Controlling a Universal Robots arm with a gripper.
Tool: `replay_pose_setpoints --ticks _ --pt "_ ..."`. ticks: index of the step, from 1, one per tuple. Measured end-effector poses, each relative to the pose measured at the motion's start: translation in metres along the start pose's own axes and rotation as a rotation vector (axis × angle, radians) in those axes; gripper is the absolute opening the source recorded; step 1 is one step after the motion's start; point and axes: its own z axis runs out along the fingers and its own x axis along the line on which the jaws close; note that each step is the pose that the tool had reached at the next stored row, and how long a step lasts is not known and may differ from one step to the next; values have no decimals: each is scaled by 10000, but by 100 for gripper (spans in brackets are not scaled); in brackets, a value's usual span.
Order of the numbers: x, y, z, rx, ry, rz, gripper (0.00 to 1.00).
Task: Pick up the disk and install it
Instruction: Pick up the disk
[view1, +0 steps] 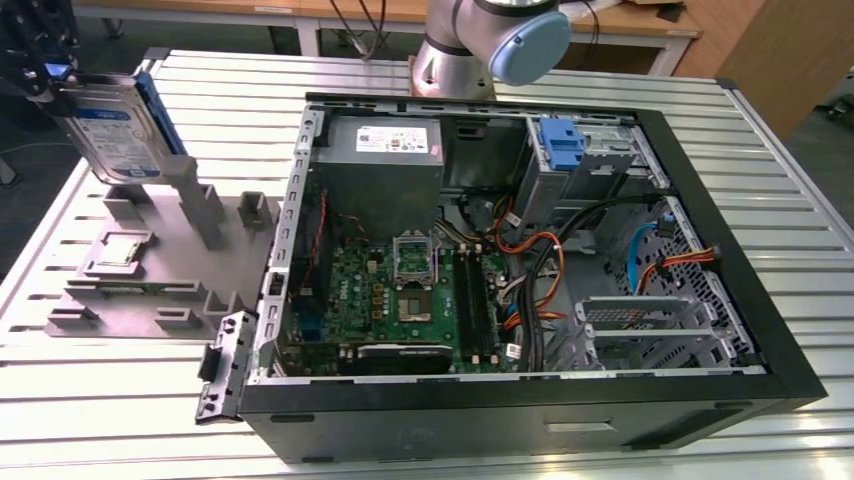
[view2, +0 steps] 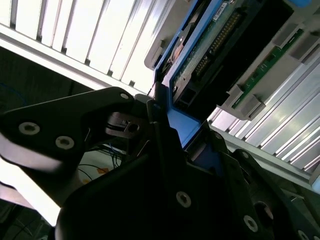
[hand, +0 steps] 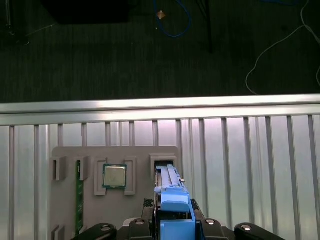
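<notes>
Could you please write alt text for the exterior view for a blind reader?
The gripper holds the disk upright over a grey parts holder at the exterior view's left. An open computer case lies on the slatted table beside it.

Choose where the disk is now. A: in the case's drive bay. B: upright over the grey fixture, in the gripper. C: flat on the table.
B: the disk stands upright above the grey fixture, outside the computer case, with the gripper clamped on its blue rail.

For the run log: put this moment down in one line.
gripper: shut on disk | disk: upright, at holder | case: open
</notes>
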Motion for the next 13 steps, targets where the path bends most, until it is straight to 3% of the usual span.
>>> replay_pose_setpoints --ticks 13 --pt "-8 7 -138 -1 3 1 36"
